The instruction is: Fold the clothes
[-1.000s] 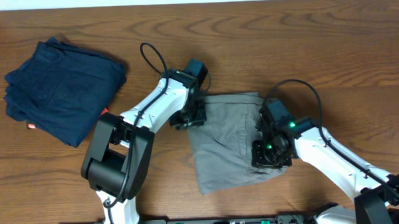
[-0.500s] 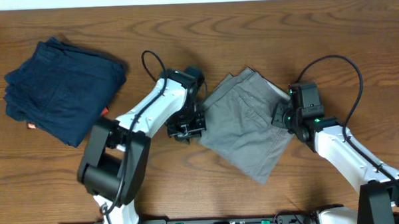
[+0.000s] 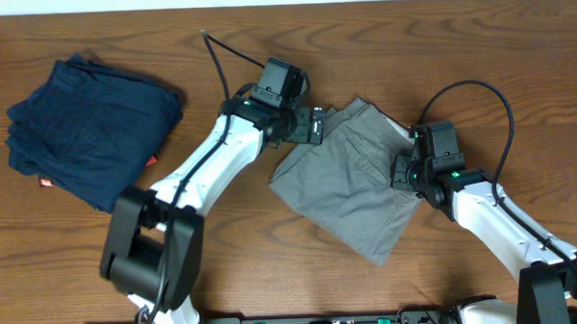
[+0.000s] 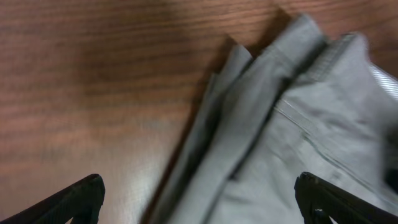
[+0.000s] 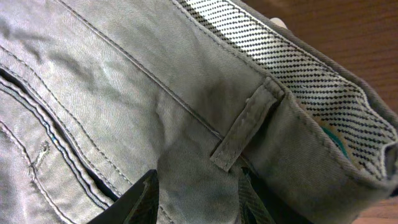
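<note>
At centre of wooden table (image 3: 477, 59), gray shorts (image 3: 352, 189) lying folded and skewed, left gripper (image 3: 318, 125) over their upper-left edge, jaws wide apart, holding nothing, right gripper (image 3: 402, 170) part open over cloth by the belt loop (image 5: 245, 130), navy folded garment (image 3: 90, 126) far left.

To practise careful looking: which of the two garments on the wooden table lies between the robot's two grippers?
The gray woven shorts, with the left gripper and right gripper at opposite edges; the dark navy folded garment lies apart, untouched.

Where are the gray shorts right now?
Overhead, the gray shorts lie slightly right of centre, between the left pincer and the right pincer.
</note>
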You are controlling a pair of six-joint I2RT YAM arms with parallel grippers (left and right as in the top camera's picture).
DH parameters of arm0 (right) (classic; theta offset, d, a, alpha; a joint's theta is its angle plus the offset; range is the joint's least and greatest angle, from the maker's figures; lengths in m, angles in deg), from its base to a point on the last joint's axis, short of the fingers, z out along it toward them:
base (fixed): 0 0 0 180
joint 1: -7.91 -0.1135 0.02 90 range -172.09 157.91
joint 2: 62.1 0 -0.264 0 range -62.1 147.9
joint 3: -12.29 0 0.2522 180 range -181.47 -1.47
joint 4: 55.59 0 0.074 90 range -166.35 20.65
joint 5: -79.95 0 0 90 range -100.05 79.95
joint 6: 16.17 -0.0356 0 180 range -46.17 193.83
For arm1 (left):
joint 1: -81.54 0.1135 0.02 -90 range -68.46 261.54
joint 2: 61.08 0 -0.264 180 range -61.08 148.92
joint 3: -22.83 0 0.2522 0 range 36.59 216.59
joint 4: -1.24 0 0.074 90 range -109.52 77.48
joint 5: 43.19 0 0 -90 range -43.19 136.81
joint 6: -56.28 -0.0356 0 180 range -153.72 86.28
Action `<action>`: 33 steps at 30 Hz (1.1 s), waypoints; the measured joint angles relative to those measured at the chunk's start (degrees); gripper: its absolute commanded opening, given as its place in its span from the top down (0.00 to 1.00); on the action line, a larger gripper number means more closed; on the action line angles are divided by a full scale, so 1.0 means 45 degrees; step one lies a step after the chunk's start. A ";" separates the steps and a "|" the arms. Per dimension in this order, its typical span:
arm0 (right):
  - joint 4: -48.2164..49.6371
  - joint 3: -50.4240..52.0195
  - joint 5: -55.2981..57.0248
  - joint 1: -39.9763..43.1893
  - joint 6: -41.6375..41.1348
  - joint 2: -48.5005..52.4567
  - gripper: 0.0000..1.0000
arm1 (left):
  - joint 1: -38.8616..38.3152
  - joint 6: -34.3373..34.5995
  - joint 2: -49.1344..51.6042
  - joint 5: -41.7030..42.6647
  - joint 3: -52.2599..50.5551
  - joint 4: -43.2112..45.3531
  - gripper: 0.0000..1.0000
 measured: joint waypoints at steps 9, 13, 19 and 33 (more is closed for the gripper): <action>-0.0053 0.0000 0.0000 -0.0010 0.0034 0.0000 0.58 | -0.0024 -0.0704 0.2001 0.1613 0.0000 -0.0126 0.02; -0.0053 0.0000 0.0000 -0.0010 0.0034 0.0000 0.58 | -0.0185 -0.1268 0.2021 0.3274 0.0034 -0.0733 0.14; -0.0087 0.0000 0.0034 -0.0010 0.0034 0.0000 0.58 | -0.0967 -0.1715 0.2025 0.4381 0.0034 -0.0937 0.94; -0.0831 0.0000 -0.0024 0.0282 0.0146 -0.1010 0.47 | 0.0937 -0.1967 -0.0345 0.1511 0.0039 -0.1875 0.94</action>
